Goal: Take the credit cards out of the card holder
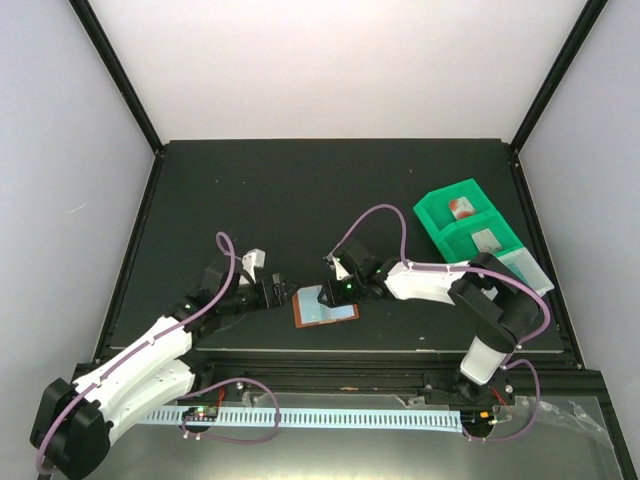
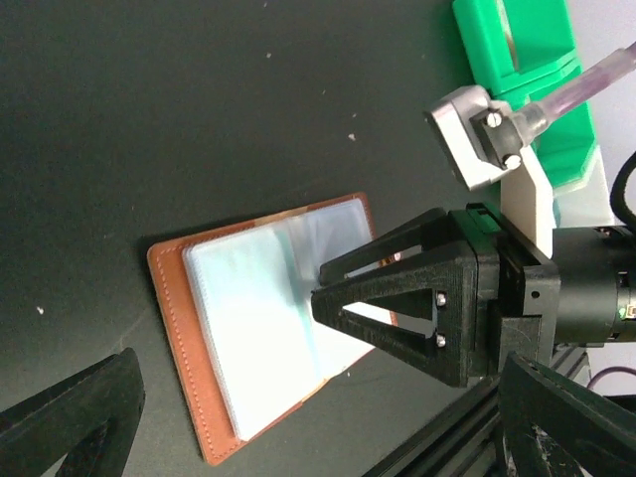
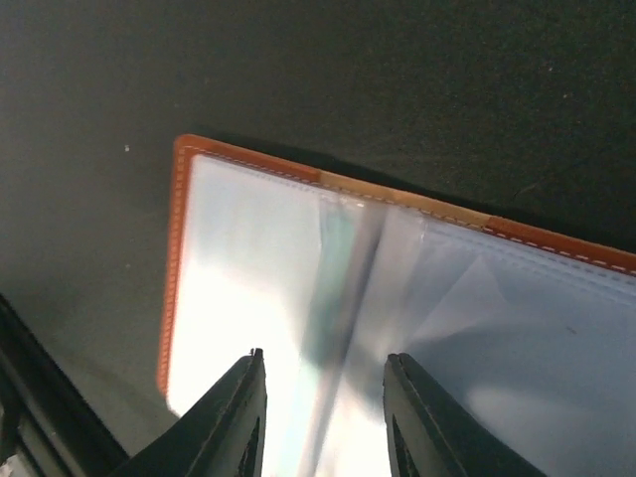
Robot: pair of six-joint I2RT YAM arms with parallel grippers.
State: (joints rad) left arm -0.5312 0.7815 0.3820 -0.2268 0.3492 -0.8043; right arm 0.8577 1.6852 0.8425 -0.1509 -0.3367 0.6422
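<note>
I am seeing the holder (image 1: 325,306) lying open on the surface (image 1: 300,190), pale pockets facing up, between the two grippers. The right gripper (image 3: 326,356) is hanging over it, jaws partly drawn in and straddling a raised pocket leaf (image 3: 343,298) without clamping it. The left gripper (image 1: 285,296) is hovering just beside the holder, jaws released wide. Two cards (image 1: 460,207) are lying in the green tray (image 1: 430,218), well apart from the holder.
</note>
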